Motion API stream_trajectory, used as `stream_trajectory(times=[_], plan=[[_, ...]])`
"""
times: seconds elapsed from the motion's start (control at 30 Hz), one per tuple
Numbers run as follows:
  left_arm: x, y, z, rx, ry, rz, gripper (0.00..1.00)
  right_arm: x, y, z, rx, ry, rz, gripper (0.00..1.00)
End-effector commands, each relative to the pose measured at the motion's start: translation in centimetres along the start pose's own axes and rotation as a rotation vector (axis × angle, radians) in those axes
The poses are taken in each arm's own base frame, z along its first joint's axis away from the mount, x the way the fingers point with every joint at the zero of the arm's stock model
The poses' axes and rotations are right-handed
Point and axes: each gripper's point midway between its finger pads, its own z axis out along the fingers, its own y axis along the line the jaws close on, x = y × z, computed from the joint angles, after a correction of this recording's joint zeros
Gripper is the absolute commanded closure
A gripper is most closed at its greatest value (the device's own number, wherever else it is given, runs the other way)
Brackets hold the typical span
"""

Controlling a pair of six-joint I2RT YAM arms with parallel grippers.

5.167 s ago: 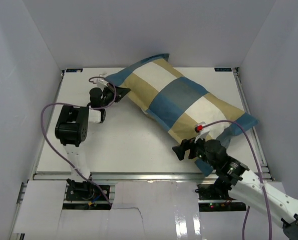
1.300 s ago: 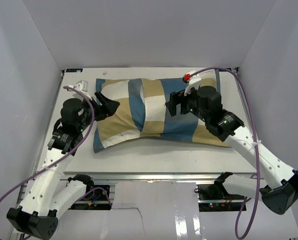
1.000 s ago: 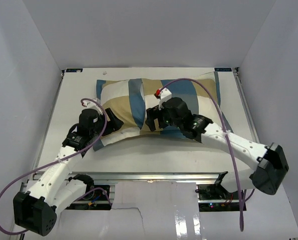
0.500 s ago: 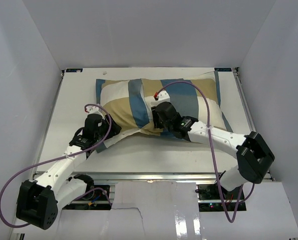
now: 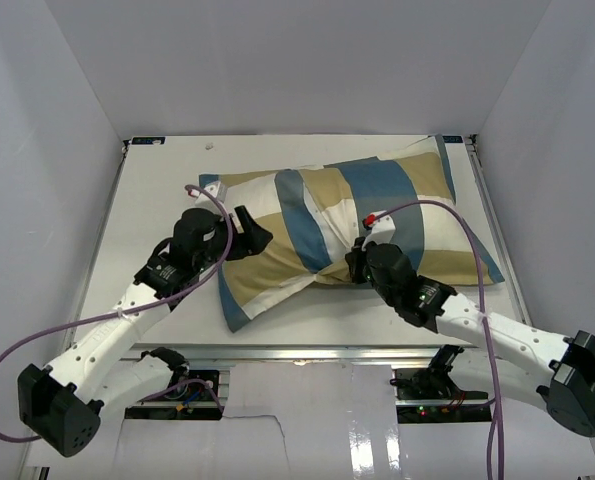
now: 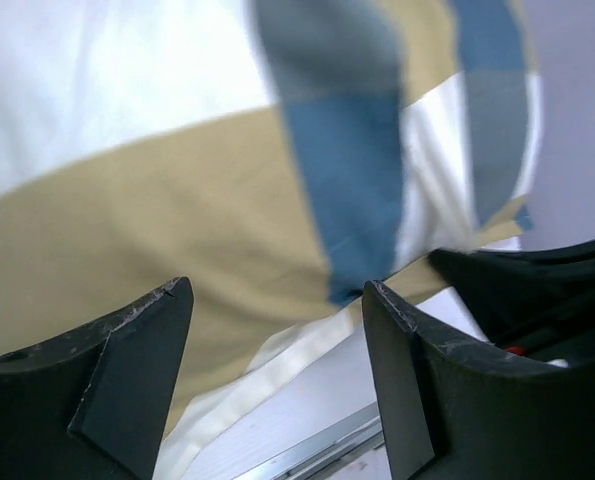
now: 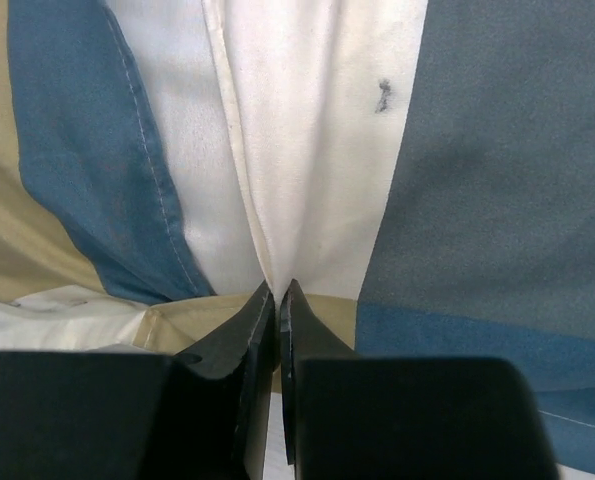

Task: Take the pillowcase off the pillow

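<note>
A thin creased fold of the pillowcase [image 7: 307,150] is pinched by the right gripper [image 7: 277,292]. The left gripper [image 6: 277,290] is spread wide over smooth tan cloth. The plump bundle is laid across the table [image 5: 147,190]; the pillow is concealed inside.

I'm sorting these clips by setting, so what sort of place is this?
Probably a robot test cell, not a bedroom: a white table boxed in by plain pale walls, left arm and right arm bolted at its edge, handling a pillowcase.
</note>
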Motion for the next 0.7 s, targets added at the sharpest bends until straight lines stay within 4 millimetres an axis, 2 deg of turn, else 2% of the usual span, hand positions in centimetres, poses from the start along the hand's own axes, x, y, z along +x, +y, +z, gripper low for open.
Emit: stream_trajectory(times=[0.0, 0.03, 0.1, 0.13, 0.17, 0.27, 0.33, 0.37, 0.47, 0.5, 0.6, 0.63, 0.67], plan=[[-2.2, -2.8, -0.2, -0.020, -0.039, 0.042, 0.21, -0.9, 1.8, -1.2, -0.106, -0.065, 0.082, 0.92], [-1.7, -3.6, 0.7, -0.023, -0.010, 0.049, 0.20, -0.1, 2.3, -1.4, -0.129, -0.056, 0.088, 0.92], [-1.2, -4.0, 1.8, -0.043, 0.010, 0.057, 0.20, 0.2, 2.9, -1.9, -0.162, -0.053, 0.098, 0.92], [-0.6, -4.1, 3.0, -0.062, 0.037, 0.064, 0.20, 0.8, 3.3, -2.1, -0.175, -0.043, 0.101, 0.92], [0.3, -4.9, 3.5, -0.058, 0.058, 0.076, 0.19, 1.1, 3.5, -2.2, -0.179, -0.038, 0.100, 0.92], [2.0, -5.3, 5.7, -0.112, 0.085, 0.102, 0.17, 1.9, 4.1, -2.7, -0.204, -0.030, 0.107, 0.92], [2.5, -5.0, 6.7, -0.155, 0.082, 0.103, 0.17, 2.1, 4.6, -3.0, -0.222, -0.034, 0.108, 0.92], [3.0, -4.3, 7.5, -0.193, 0.090, 0.107, 0.16, 2.5, 4.5, -3.0, -0.219, -0.029, 0.107, 0.92], [3.6, -2.6, 8.2, -0.268, 0.081, 0.096, 0.19, 2.8, 4.0, -3.0, -0.199, -0.033, 0.105, 0.92], [4.1, -1.9, 8.2, -0.282, 0.085, 0.090, 0.27, 3.0, 3.5, -2.9, -0.180, -0.037, 0.102, 0.92], [4.4, -1.7, 7.4, -0.261, 0.071, 0.067, 0.46, 3.0, 2.0, -2.9, -0.108, -0.059, 0.107, 0.92], [4.3, -1.7, 7.1, -0.256, 0.066, 0.065, 0.61, 3.0, 1.6, -2.9, -0.091, -0.063, 0.107, 0.92], [4.2, -1.9, 6.7, -0.240, 0.063, 0.064, 0.67, 2.6, 1.1, -3.0, -0.067, -0.083, 0.113, 0.92]])
